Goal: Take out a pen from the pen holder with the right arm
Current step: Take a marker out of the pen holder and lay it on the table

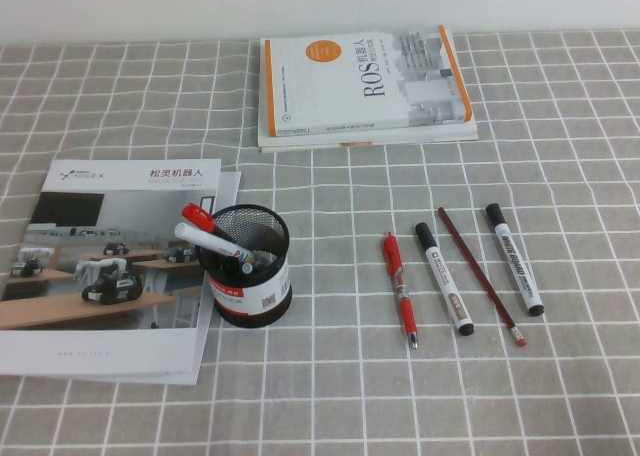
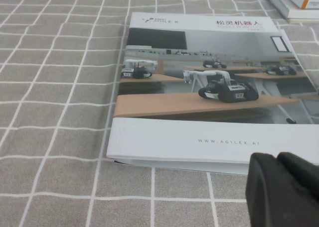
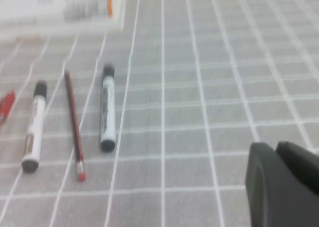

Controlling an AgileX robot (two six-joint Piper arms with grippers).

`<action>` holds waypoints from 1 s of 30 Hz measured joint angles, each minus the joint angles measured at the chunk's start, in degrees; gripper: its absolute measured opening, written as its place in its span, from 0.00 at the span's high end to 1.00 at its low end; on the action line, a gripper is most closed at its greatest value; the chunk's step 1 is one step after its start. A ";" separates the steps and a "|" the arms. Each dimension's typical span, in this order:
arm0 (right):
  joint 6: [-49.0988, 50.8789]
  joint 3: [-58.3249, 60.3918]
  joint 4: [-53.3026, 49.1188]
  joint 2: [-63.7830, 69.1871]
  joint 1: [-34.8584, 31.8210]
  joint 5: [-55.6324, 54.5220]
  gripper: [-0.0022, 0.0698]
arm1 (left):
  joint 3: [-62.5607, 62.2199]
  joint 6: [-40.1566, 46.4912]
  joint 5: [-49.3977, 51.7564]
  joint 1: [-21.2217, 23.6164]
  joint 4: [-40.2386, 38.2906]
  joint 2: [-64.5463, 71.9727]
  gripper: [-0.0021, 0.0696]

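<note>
**Both jaws closed and empty, pen holder well away from the right jaws**

The right jaws are closed, the two dark fingers [image 3: 279, 187] pressed together, and they grip nothing. They hang low over a bare part of the desk [image 1: 560, 376], which is covered with a grey checked cloth. Ahead of them, well apart, four writing things lie side by side on the cloth. The nearest to these jaws is a white marker with black cap [image 3: 106, 107], then a dark red pencil [image 3: 74, 125], then a second white marker [image 3: 34, 125], and last a red pen [image 1: 400, 288]. Further ahead lies a stack of books [image 1: 365, 86].

The pen holder [image 1: 247, 266], a black mesh cup, stands upright on the far side of the red pen from the right jaws. This makes it the furthest of these things from them. Inside it lean a marker with red cap [image 1: 197, 214] and a white pen [image 1: 205, 238], both tilted away from the right jaws.

The left jaws are also closed on nothing, with only a thin seam between them. They hang just before the near edge of a brochure [image 2: 199, 87] that lies flat. The pen holder stands at the brochure's other side edge, well apart from them.
</note>
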 joint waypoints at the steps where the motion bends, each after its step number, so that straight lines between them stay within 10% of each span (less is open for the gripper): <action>1: -0.03 0.11 -0.09 -3.27 -0.89 1.37 0.99 | 0.00 0.00 0.00 0.00 0.00 0.00 0.98; 30: -1.95 0.23 -1.73 -13.15 -2.41 14.36 0.99 | 0.00 0.00 0.00 0.00 0.00 0.00 0.98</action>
